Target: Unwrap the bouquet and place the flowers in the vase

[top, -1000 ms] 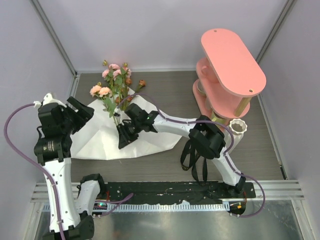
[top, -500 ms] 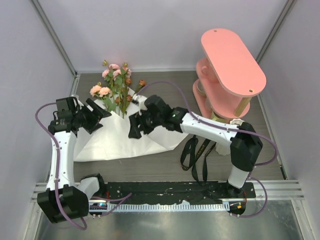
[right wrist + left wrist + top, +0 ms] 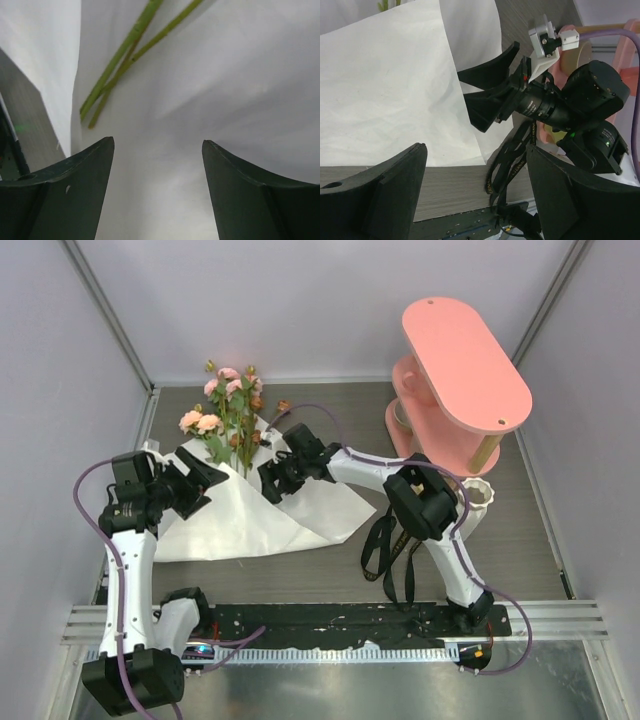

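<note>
the grey wood-grain surface (image 3: 520, 540) carries everything you see. the pink two-tier oval shelf (image 3: 465, 360) stands at the far right, well to the right of your right end effector (image 3: 272, 485). the white wrapping paper (image 3: 240, 525) lies only partly opened out and creased, under and between both end effectors, and its near edge reaches toward the arm bases. the flowers (image 3: 232, 410) lie loose at the paper's far edge, just beyond both end effectors, with the pink and peach heads pointing away from you and the green stems (image 3: 125, 55) running back onto the paper. in the right wrist view the stem ends lie just ahead of the right fingers, apart from them. the black ribbon (image 3: 385, 550) lies in loops off the paper's right corner, near and to the right of the right end effector. the white ribbed vase (image 3: 478, 495) stands upright by the shelf's near end, far right of both end effectors and partly hidden by the right arm. your left end effector (image 3: 208, 478) hangs over the paper's left part, spread wide and holding nothing. your right end effector faces it across the paper, also wide, with only paper beneath it.
</note>
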Robot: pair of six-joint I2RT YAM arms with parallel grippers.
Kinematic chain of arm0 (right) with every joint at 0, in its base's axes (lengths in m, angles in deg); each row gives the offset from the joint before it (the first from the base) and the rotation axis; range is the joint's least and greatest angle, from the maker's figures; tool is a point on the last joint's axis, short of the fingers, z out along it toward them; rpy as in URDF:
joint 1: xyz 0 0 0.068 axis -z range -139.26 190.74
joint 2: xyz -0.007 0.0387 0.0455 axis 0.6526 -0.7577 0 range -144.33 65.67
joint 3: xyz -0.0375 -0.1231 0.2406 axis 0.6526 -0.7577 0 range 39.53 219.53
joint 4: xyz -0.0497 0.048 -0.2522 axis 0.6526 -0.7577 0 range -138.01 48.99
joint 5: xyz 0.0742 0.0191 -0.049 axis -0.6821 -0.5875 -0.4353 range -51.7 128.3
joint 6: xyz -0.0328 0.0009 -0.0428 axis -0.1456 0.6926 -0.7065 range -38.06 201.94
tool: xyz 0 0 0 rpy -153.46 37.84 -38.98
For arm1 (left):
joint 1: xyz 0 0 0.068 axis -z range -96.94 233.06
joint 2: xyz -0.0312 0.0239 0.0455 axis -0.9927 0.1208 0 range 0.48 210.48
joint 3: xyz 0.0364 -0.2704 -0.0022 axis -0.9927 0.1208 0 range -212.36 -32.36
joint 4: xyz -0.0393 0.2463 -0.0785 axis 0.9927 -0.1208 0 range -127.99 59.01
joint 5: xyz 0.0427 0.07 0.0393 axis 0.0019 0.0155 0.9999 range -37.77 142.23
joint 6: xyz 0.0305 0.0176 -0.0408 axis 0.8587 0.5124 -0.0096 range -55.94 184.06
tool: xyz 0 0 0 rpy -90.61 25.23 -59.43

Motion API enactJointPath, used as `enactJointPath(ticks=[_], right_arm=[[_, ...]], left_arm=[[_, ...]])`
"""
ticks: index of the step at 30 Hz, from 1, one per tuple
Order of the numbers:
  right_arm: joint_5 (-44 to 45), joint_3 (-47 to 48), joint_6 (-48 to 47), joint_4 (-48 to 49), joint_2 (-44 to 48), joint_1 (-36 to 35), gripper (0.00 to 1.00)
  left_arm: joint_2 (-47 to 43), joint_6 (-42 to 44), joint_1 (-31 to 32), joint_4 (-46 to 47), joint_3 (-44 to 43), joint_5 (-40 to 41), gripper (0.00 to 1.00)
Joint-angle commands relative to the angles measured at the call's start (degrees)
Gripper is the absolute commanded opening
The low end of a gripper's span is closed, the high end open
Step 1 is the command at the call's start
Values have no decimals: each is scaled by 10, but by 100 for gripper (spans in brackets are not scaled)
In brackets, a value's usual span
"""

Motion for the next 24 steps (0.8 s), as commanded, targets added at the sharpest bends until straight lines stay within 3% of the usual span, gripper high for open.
enactJointPath(ticks=[1,7,15,19,21,24], right_arm=[[-73,17,-22,45,32,-35,77],[-107,2,7,39,60,-62,72],[-116,-100,29,59,156,-113,72],[-95,-128,30,42,173,-144,72],[-74,-142,38,39,175,-159,72],[-59,-164,56,44,175,-170,72]], left_arm=[[-8,12,-3,11,-5,-9,84],[-10,10,-3,10,-16,-2,85],[-22,18,-2,-23,-78,43,84],[-63,19,-3,-74,-145,132,75],[-115,35,-1,-83,-191,213,77],[-94,53,0,-134,-265,277,82]])
